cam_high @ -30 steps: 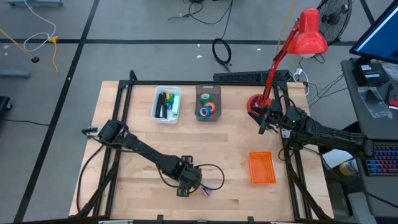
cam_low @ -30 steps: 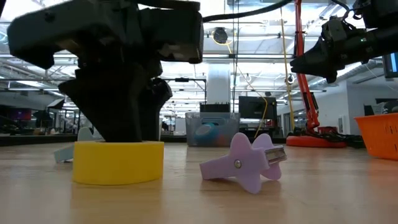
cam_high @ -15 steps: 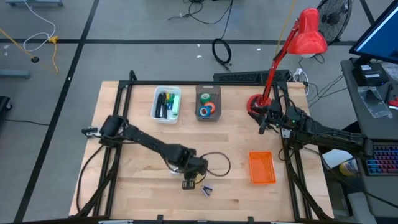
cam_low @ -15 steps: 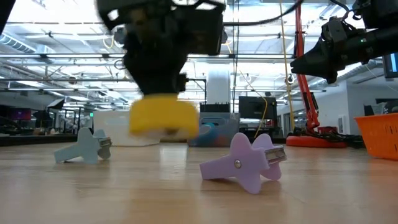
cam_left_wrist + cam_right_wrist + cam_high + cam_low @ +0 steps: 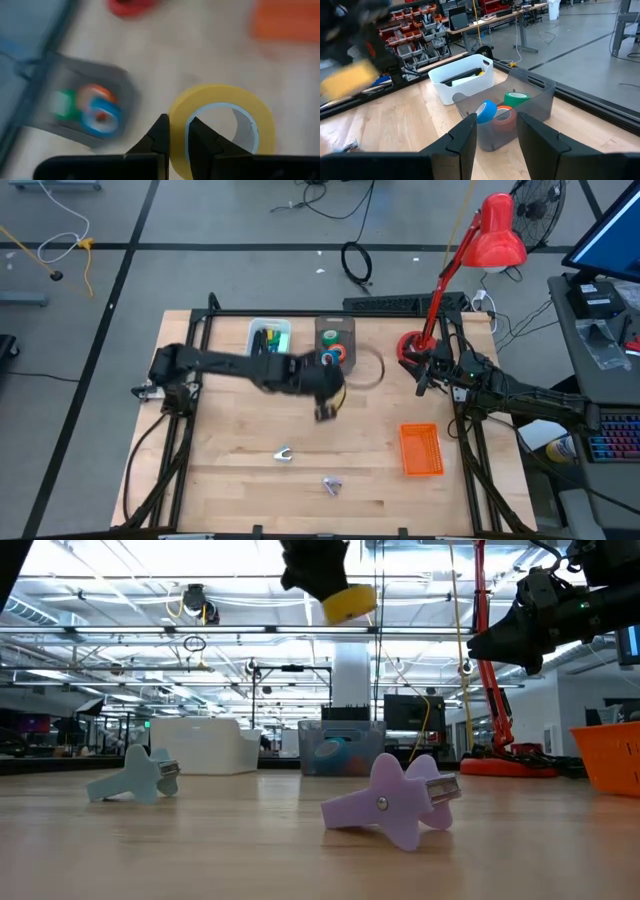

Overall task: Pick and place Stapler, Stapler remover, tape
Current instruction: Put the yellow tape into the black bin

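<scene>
Now that my left tool [image 5: 328, 408] has lifted off the tabletop [image 5: 220, 450], its fingers are clamped on the yellow tape roll [image 5: 222, 127], carried just short of the grey tape bin [image 5: 334, 345]; release follows.

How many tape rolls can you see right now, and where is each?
4. The yellow roll is held by the left gripper above the table near the grey bin. The blue, orange and green rolls lie in that bin; others may be hidden there.
</scene>
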You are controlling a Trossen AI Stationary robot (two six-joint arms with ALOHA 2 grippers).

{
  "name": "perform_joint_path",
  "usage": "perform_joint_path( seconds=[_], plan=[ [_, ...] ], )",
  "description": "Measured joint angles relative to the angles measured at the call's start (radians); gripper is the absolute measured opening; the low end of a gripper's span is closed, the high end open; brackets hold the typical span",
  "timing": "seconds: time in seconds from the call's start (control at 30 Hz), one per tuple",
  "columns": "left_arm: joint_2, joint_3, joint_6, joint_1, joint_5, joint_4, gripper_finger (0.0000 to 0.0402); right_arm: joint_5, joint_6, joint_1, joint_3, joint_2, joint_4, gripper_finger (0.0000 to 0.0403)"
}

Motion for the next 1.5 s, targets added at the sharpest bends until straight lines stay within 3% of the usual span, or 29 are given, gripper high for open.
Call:
perform_joint_path(
  seconds=[0.13,0.33,0.43,0.63,0.77,0.97,1.5],
  plan=[
    [0.008,0.055,0.093,0.107,-0.067,0.055,0.0035,0.000,0.000,0.000,0.000,0.000,-0.003,0.0130],
    [0.030,0.056,0.157,0.283,-0.038,0.269,0.0035,0.000,0.000,0.000,0.000,0.000,-0.016,0.0130],
    [0.044,0.054,0.145,0.370,-0.023,0.283,0.0035,0.000,0.000,0.000,0.000,0.000,-0.037,0.0130],
    [0.092,0.055,-0.002,0.490,0.109,0.315,0.0035,0.000,0.001,0.000,0.000,0.000,-0.040,0.0130],
    [0.160,0.055,-0.015,0.497,0.169,0.320,0.0035,0.002,0.000,-0.001,0.000,0.000,-0.037,0.0130],
    [0.246,0.054,-0.010,0.490,0.178,0.260,0.0035,0.003,0.000,-0.001,0.000,0.000,-0.033,0.0130],
    [0.351,0.052,-0.037,0.510,0.234,0.238,0.0035,0.003,0.002,-0.002,0.000,0.000,-0.033,0.0130]
  ],
)
